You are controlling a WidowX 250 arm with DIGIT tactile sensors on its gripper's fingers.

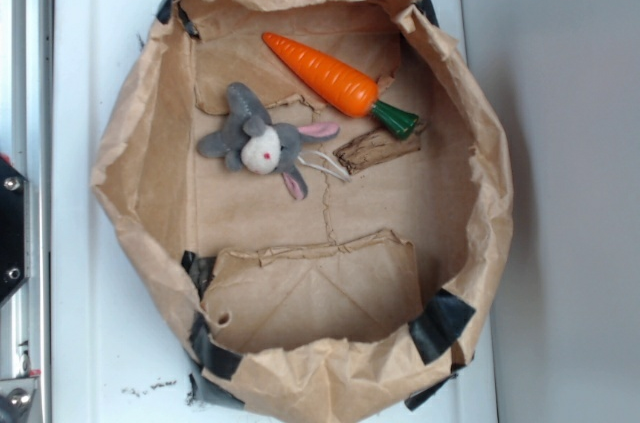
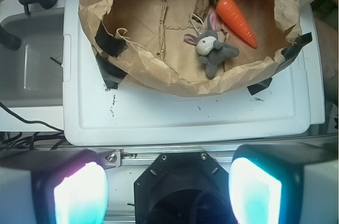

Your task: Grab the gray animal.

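While the gripper (image 2: 168,189) hangs at the near edge of the wrist view with its two pads spread wide and nothing between them, the gray plush bunny (image 1: 262,141) lies well apart from it, far ahead and a little right of centre, on the floor of the brown paper bag (image 1: 140,183). Its body runs roughly parallel to the orange toy carrot (image 1: 330,78) just beside it. By my reading, the reach must clear the bag's crumpled near wall first.
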